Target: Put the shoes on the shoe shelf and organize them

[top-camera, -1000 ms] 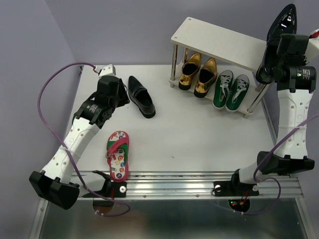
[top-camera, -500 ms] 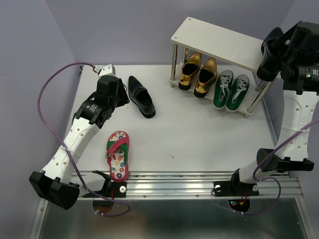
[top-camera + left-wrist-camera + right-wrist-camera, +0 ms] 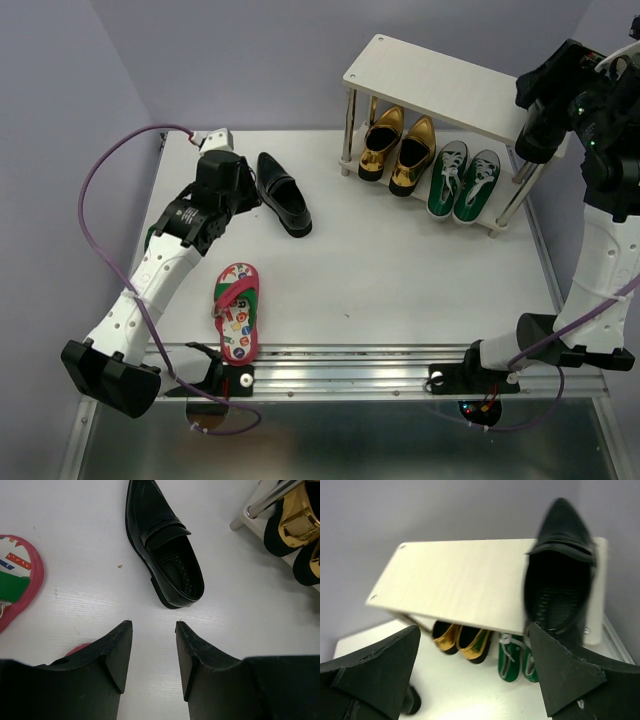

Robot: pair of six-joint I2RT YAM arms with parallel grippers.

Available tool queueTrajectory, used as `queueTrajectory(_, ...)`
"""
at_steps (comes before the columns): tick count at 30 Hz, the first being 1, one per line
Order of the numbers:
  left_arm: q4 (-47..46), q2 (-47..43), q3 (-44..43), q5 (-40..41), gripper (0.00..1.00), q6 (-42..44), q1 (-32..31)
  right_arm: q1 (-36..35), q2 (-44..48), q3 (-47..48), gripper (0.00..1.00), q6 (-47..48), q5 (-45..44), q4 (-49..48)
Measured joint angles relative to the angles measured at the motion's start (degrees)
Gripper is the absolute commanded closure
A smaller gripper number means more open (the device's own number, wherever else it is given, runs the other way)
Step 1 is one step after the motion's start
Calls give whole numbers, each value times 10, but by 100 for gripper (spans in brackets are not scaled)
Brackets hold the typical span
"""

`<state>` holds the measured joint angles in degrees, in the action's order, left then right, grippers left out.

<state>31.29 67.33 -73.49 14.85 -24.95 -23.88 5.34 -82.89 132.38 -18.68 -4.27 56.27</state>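
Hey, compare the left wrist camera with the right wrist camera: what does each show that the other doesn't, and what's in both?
Only the left wrist view: the red-pink flip-flop at the left edge, and the left pincer, open and empty. Only the right wrist view: the top of the shoe shelf with a black loafer at its right end, the green sneakers underneath, and the right pincer, wide open. Both: the gold loafers and the black loafer lying on the table, plus the shoe shelf, though the left wrist view catches only a leg.
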Motion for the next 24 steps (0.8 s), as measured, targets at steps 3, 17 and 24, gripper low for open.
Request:
queueTrajectory(3,-8,10,2,-5,49,-4,3,0,7,15,6,23,117,-1)
queueTrajectory(17,-42,108,46,-45,31,-43,15,-109,-33,15,7,51,330,5)
queueTrajectory(24,-84,154,63,-78,18,-86,15,-335,-123,16,3,71,216,20)
